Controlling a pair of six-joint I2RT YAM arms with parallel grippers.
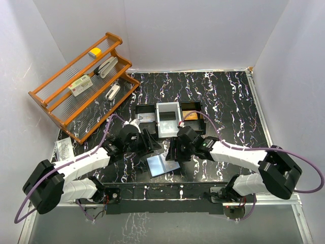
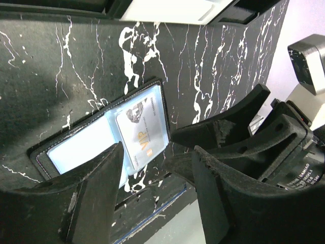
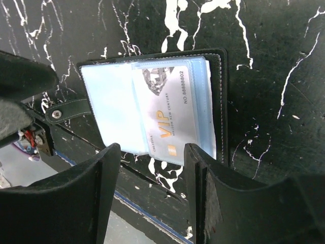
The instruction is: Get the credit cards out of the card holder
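Black marbled table (image 1: 228,101) is showing no loose card outside the tray, so the task is reading as opened but not yet begun in earnest: holder unfolded, extraction all to do. Wooden rack (image 1: 81,86) is sitting at 10 o'clock with small boxed items on its shelves, well apart from the work. Black three-compartment tray (image 1: 138,114) is standing at 12 o'clock of the work area, a white-grey box (image 1: 168,119) filling its middle bay; it is looking like the likely drop-off, though that is my guess. Left gripper (image 1: 147,142) is hovering at 10 o'clock of the card holder (image 1: 162,163), right gripper (image 1: 177,147) at 1 o'clock. Both are standing partway apart with nothing between the fingers, and both are crowding the same small target, so the arms are risking each other. The holder is lying flat and open near the 6 o'clock table edge, blue-grey inside facing up, its snap strap (image 3: 66,112) trailing out at 9 o'clock in the right wrist view. One VIP card (image 3: 172,107) is sitting fully inside the clear pocket; I cannot tell whether more are hiding behind it. The slick pocket and the flat card edge are looking like the main obstacles, and the holder will probably need pinning.
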